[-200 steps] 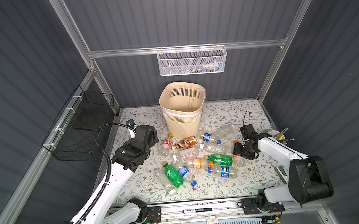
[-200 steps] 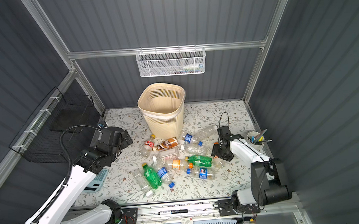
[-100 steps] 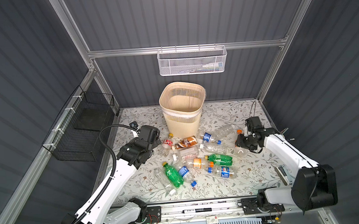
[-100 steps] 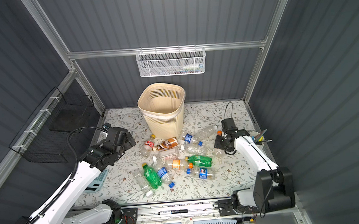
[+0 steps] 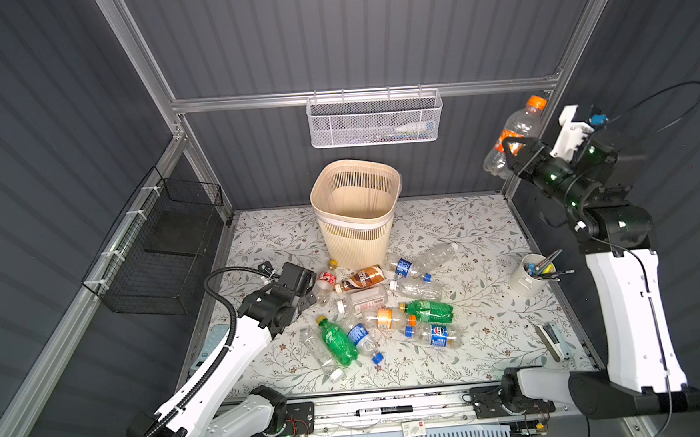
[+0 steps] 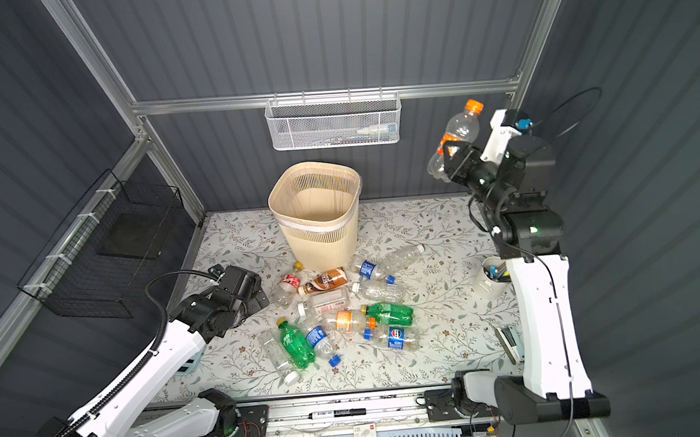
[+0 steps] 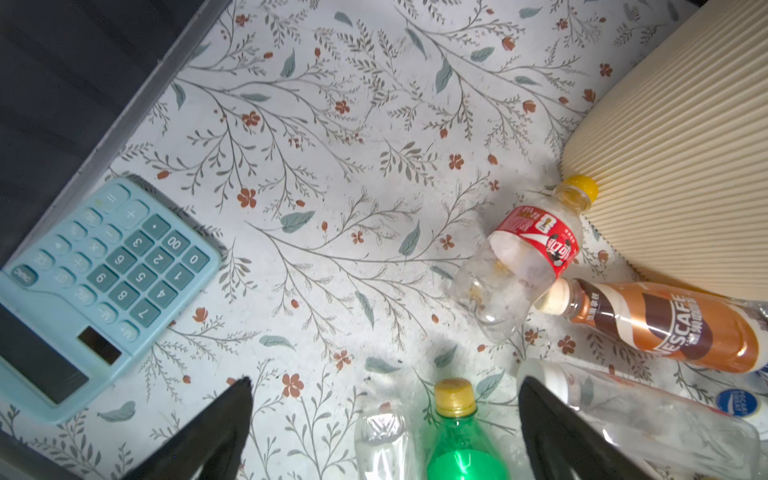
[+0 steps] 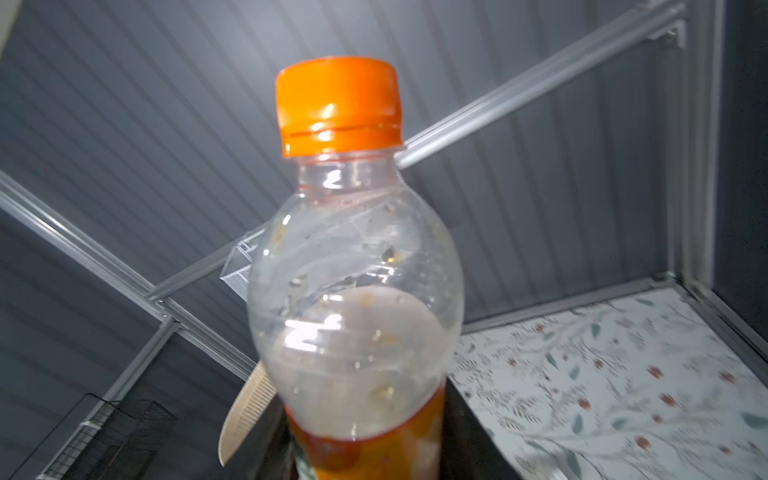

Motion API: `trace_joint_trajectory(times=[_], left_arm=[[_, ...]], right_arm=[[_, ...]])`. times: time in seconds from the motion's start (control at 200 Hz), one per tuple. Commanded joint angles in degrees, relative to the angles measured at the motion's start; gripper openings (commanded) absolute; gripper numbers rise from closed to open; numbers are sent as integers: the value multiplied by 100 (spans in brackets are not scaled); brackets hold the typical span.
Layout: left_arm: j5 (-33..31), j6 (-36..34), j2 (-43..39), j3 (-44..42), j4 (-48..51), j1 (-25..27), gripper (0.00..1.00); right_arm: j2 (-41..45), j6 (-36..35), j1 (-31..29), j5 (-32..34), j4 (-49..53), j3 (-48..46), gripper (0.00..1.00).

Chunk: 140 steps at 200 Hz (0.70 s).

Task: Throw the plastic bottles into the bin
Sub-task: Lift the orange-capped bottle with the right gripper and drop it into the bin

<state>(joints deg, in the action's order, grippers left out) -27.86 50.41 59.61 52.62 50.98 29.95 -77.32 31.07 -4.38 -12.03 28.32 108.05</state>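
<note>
– Right wrist view is nearly all orange-capped bottle (image 8: 353, 291): clear, orange label low down. Who's holding it?
– Right pincer (image 5: 513, 151), clenched on the label band. In both top views it's high by the right rear frame post, cap up, tilted, well right of the bin (image 5: 358, 244) and well above the worktop (image 5: 465, 229).
– Room to move?
– Plenty. Bare worktop runs from the bin to the right edge and along the back wall. The other bottles lie heaped in front of the bin.
– The other arm?
– Left pincer (image 7: 384, 384) hangs low at the heap's left side, jaws spread wide, gripping nothing; a green bottle (image 7: 457, 436) with a yellow cap shows between its fingers.
– Anything readable?
– "NESCAFE" on the brown Nescafe bottle (image 7: 673, 328), just beside the bin's foot. Next to it a red-labelled bottle (image 7: 532, 249) with Chinese characters. A Pepsi bottle (image 5: 436, 335), blue logo, lies at the heap's front.
– Containers?
– Bin upright, clear liner folded over its rim. A white cup (image 5: 529, 277) near the right edge holds pens. The white mesh basket (image 5: 375, 122) on the back rail holds something small I can't make out. A blue calculator (image 7: 91, 282) lies at the left edge.
</note>
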Motion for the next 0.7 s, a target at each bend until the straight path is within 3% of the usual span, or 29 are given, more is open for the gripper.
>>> trace_joint_trajectory(times=[0.0, 0.08, 0.17, 0.235, 0.3, 0.345, 0.49, 0.695], left_arm=[[298, 408, -164, -154, 171, -29, 100], [405, 523, -109, -199, 245, -27, 100], [470, 631, -12, -165, 392, -25, 100], [536, 688, 19, -156, 471, -16, 100], [623, 737, 21, -156, 501, -9, 100], [729, 768, -1, -165, 512, -5, 100], [1218, 1036, -35, -266, 600, 124, 100], [1228, 1978, -347, -364, 1083, 755, 99]], right_arm=[[-1020, 162, -806, -432, -108, 618, 43], [-1962, -67, -1415, -1005, 507, 1405, 47], [-3026, -515, -1836, -1218, 1639, 2616, 55], [-3493, -671, -1902, -1002, 2298, 3343, 73], [-3423, -702, -1883, -568, 2344, 3562, 92], [-3164, -724, -1855, -310, 2114, 3395, 99], [-2025, -469, -1626, -6, 1172, 1904, 99], [-575, -332, -1253, 52, 456, -574, 99]])
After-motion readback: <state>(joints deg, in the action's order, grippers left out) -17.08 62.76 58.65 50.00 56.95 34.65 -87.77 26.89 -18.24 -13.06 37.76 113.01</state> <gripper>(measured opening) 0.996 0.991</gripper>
